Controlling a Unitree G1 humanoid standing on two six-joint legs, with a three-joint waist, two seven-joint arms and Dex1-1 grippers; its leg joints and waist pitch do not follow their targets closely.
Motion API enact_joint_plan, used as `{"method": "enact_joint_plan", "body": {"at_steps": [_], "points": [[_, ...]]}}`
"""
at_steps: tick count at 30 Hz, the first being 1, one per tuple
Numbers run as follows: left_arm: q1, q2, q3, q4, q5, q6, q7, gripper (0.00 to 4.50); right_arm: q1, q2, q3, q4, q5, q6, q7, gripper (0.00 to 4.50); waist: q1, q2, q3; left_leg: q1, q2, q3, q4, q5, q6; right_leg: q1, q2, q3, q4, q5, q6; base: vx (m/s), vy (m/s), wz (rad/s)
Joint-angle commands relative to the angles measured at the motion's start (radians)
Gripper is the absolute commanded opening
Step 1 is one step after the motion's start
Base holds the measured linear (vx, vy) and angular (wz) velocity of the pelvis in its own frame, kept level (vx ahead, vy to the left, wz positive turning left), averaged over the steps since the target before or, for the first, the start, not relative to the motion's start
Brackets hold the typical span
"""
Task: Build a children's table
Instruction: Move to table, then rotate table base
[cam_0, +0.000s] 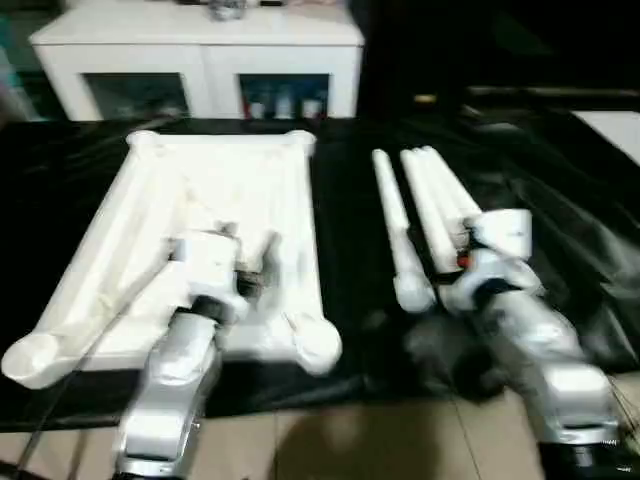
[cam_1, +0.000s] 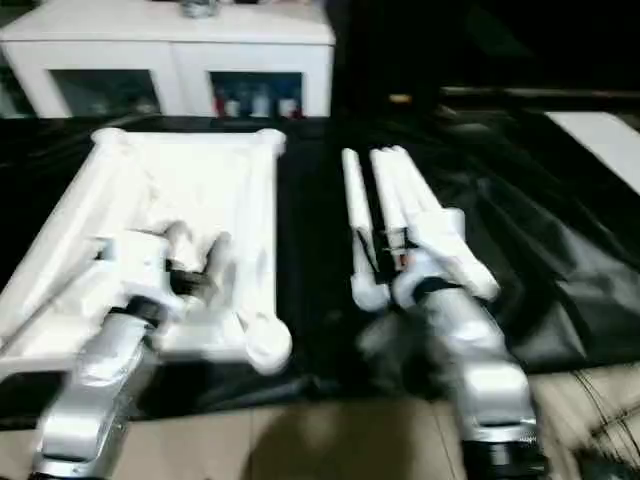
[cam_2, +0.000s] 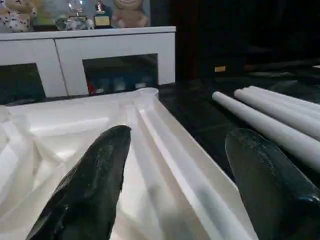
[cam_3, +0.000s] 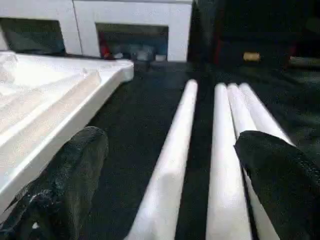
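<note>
The white table top (cam_0: 215, 190) lies upside down on a black sheet, ribs up, with round sockets at its corners. My left gripper (cam_2: 175, 165) hovers open over the ribbed underside near the top's right rim, holding nothing. Several white tapered legs (cam_0: 435, 205) lie side by side to the right of the top, and one leg (cam_0: 395, 230) lies slightly apart on their left. My right gripper (cam_3: 172, 172) is open just above the near ends of these legs, its black fingers (cam_3: 67, 182) straddling them without gripping.
A white cabinet (cam_0: 200, 55) with glass-fronted compartments stands behind the work. The black sheet (cam_0: 350, 260) covers the work area, rumpled on the right. Tiled floor (cam_0: 350, 440) shows at the near edge. A white surface (cam_0: 615, 125) sits at far right.
</note>
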Motion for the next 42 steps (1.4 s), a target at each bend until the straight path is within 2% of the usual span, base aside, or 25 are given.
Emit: {"method": "enact_joint_plan", "body": {"at_steps": [1,2,3,4,5,6,7,8,9,10,11,12,13,15,16,17,20,23,25,27,29,33,37,40,42], "points": [[-0.002,0.023,0.023,-0.016,-0.007,0.009,-0.017,3.45,-0.003,-0.004,0.036,-0.039,0.028,-0.003,0.057,4.50,0.017,0.026,-0.040,-0.026,0.061,-0.001,-0.108,0.154,0.031,0.076,-0.077,0.024,-0.115,-0.185,-0.238,0.130,0.032,0.03],[0.000,0.029,0.023,-0.021,-0.019,0.001,-0.039,3.45,0.001,-0.016,0.044,-0.054,0.047,0.003,0.092,4.50,-0.015,0.054,-0.047,0.047,0.115,-0.052,-0.152,0.123,0.104,0.015,-0.009,-0.027,-0.047,-0.077,-0.163,0.202,0.063,0.01],[0.007,0.060,0.014,-0.039,-0.061,-0.002,-0.129,3.45,0.008,-0.069,0.078,-0.091,0.076,0.011,0.187,4.50,-0.030,0.066,-0.075,0.139,0.157,-0.113,-0.123,0.239,0.239,-0.070,-0.008,-0.036,0.024,-0.015,-0.120,0.148,0.059,-0.01],[0.013,0.088,0.003,-0.052,-0.081,-0.009,-0.188,3.45,0.010,-0.100,0.095,-0.110,0.093,0.023,0.240,4.50,-0.039,0.054,-0.083,0.155,0.180,-0.132,-0.105,0.397,0.317,-0.098,-0.026,-0.019,0.040,0.029,-0.085,0.138,0.045,0.00],[0.015,0.100,-0.002,-0.058,-0.088,-0.012,-0.212,3.45,0.011,-0.113,0.102,-0.117,0.099,0.027,0.261,4.50,-0.028,0.040,-0.081,0.140,0.194,-0.143,-0.067,0.799,0.393,-0.126,-0.067,0.024,0.040,0.138,-0.014,0.066,0.014,0.03],[0.025,0.143,-0.013,-0.080,-0.137,-0.007,-0.307,3.45,0.010,-0.158,0.126,-0.133,0.104,0.032,0.324,4.50,-0.022,0.035,-0.082,0.119,0.173,-0.132,-0.049,0.936,0.378,-0.123,-0.087,0.044,0.025,0.224,0.002,0.051,0.034,-0.04],[0.036,0.201,-0.030,-0.105,-0.184,-0.005,-0.420,3.45,0.005,-0.209,0.152,-0.144,0.102,0.026,0.392,4.50,-0.006,-0.001,-0.074,0.033,0.069,-0.066,-0.026,0.918,0.251,-0.072,-0.093,0.062,-0.006,0.437,0.007,0.000,0.000,0.00],[0.044,0.269,-0.056,-0.126,-0.218,0.015,-0.529,3.45,0.000,-0.257,0.177,-0.152,0.096,0.019,0.456,4.50,0.012,-0.010,-0.074,0.005,0.024,-0.025,-0.045,0.656,0.150,-0.047,-0.075,0.055,-0.011,0.506,-0.019,0.000,0.000,0.00],[0.044,0.293,-0.064,-0.131,-0.225,0.030,-0.560,3.45,-0.004,-0.269,0.181,-0.151,0.095,0.021,0.473,4.50,0.013,-0.008,-0.074,-0.005,0.027,-0.020,-0.055,0.524,0.109,-0.035,-0.078,0.058,-0.006,0.503,-0.034,0.000,0.000,0.00],[0.044,0.327,-0.076,-0.137,-0.232,0.045,-0.602,3.45,-0.010,-0.285,0.187,-0.149,0.094,0.023,0.496,4.50,0.009,0.000,-0.069,-0.011,0.038,-0.012,-0.080,0.309,0.045,-0.022,-0.079,0.051,-0.012,0.455,-0.072,0.000,0.000,0.00],[0.039,0.359,-0.090,-0.134,-0.228,0.049,-0.640,3.45,-0.017,-0.302,0.193,-0.144,0.082,0.017,0.517,4.50,-0.001,0.006,-0.055,-0.008,0.052,-0.013,-0.103,0.152,-0.003,-0.022,-0.073,0.043,-0.024,0.320,-0.123,0.000,0.000,0.00],[0.032,0.386,-0.104,-0.129,-0.221,0.052,-0.674,3.45,-0.025,-0.319,0.199,-0.137,0.072,0.012,0.537,4.50,-0.003,0.006,-0.050,-0.003,0.058,-0.013,-0.113,0.078,-0.018,-0.023,-0.070,0.040,-0.032,0.237,-0.146,-0.060,-0.036,-0.02],[0.027,0.405,-0.117,-0.125,-0.218,0.060,-0.701,3.45,-0.031,-0.330,0.203,-0.133,0.070,0.015,0.552,4.50,-0.005,0.013,-0.046,0.004,0.068,-0.014,-0.125,-0.019,-0.035,-0.023,-0.070,0.041,-0.037,0.122,-0.178,-0.070,-0.029,0.00],[0.019,0.488,-0.182,-0.112,-0.199,0.071,-0.823,3.45,-0.051,-0.375,0.223,-0.125,0.073,0.029,0.606,4.50,-0.008,0.029,-0.032,0.026,0.087,-0.001,-0.148,-0.222,-0.071,-0.039,-0.071,0.039,-0.059,-0.105,-0.218,-0.088,-0.031,0.08],[0.019,0.492,-0.185,-0.111,-0.198,0.072,-0.829,3.45,-0.052,-0.379,0.225,-0.125,0.074,0.030,0.610,4.50,-0.013,0.021,-0.027,0.023,0.088,0.002,-0.152,-0.259,-0.082,-0.036,-0.070,0.039,-0.065,-0.156,-0.213,-0.074,-0.014,0.06],[0.013,0.513,-0.202,-0.101,-0.183,0.071,-0.856,3.45,-0.060,-0.403,0.238,-0.126,0.078,0.036,0.635,4.50,-0.013,0.019,-0.021,0.024,0.092,0.007,-0.160,-0.315,-0.108,-0.037,-0.074,0.041,-0.071,-0.259,-0.190,0.000,0.000,0.00],[-0.008,0.541,-0.237,-0.057,-0.141,0.043,-0.885,3.10,-0.068,-0.462,0.273,-0.137,0.077,0.039,0.701,4.50,-0.006,0.019,-0.022,0.036,0.096,0.016,-0.158,-0.306,-0.122,-0.047,-0.080,0.049,-0.083,-0.310,-0.165,-0.059,-0.012,0.06],[-0.019,0.556,-0.253,-0.037,-0.134,0.058,-0.907,2.99,-0.067,-0.486,0.285,-0.146,0.069,0.038,0.734,4.50,-0.006,0.014,-0.026,0.026,0.099,0.024,-0.161,-0.260,-0.126,-0.038,-0.082,0.047,-0.079,-0.290,-0.163,0.000,0.000,0.00],[-0.030,0.564,-0.262,-0.022,-0.112,0.057,-0.909,2.67,-0.066,-0.501,0.293,-0.150,0.055,0.041,0.756,4.50,-0.005,0.014,-0.028,0.025,0.101,0.027,-0.161,-0.239,-0.122,-0.039,-0.081,0.046,-0.076,-0.262,-0.169,0.000,0.000,0.00],[-0.063,0.551,-0.267,0.034,-0.059,0.024,-0.869,2.60,-0.063,-0.517,0.305,-0.153,0.044,0.045,0.781,4.50,-0.006,0.013,-0.031,0.024,0.102,0.030,-0.158,-0.203,-0.115,-0.038,-0.077,0.045,-0.073,-0.209,-0.176,0.000,0.000,0.00],[-0.086,0.540,-0.265,0.071,-0.038,-0.001,-0.848,2.31,-0.060,-0.526,0.313,-0.158,0.047,0.045,0.792,4.50,-0.005,0.013,-0.036,0.019,0.100,0.031,-0.154,-0.151,-0.101,-0.032,-0.079,0.043,-0.068,-0.138,-0.190,0.000,0.000,0.00],[-0.114,0.548,-0.257,0.093,-0.049,-0.002,-0.873,2.17,-0.057,-0.539,0.324,-0.177,0.065,0.053,0.802,4.50,-0.004,0.013,-0.044,0.016,0.102,0.033,-0.148,-0.070,-0.082,-0.028,-0.077,0.038,-0.053,0.005,-0.225,0.000,0.000,0.00],[-0.116,0.590,-0.276,0.102,-0.047,-0.012,-0.946,1.78,-0.054,-0.542,0.330,-0.185,0.071,0.060,0.817,4.50,-0.002,0.012,-0.054,0.012,0.098,0.038,-0.134,0.033,-0.035,-0.026,-0.072,0.035,-0.037,0.194,-0.262,0.000,0.000,0.00],[-0.112,0.604,-0.283,0.099,-0.049,-0.011,-0.971,1.76,-0.052,-0.542,0.330,-0.188,0.069,0.062,0.820,4.50,-0.002,0.011,-0.050,0.012,0.100,0.040,-0.135,0.014,-0.020,-0.029,-0.074,0.034,-0.038,0.179,-0.270,0.000,0.000,0.00],[-0.107,0.624,-0.294,0.089,-0.058,0.007,-1.009,1.36,-0.053,-0.532,0.326,-0.202,0.084,0.084,0.822,4.50,-0.001,0.016,-0.043,0.016,0.105,0.039,-0.144,-0.057,-0.041,-0.032,-0.076,0.035,-0.046,0.077,-0.271,0.000,0.000,0.00]]}}
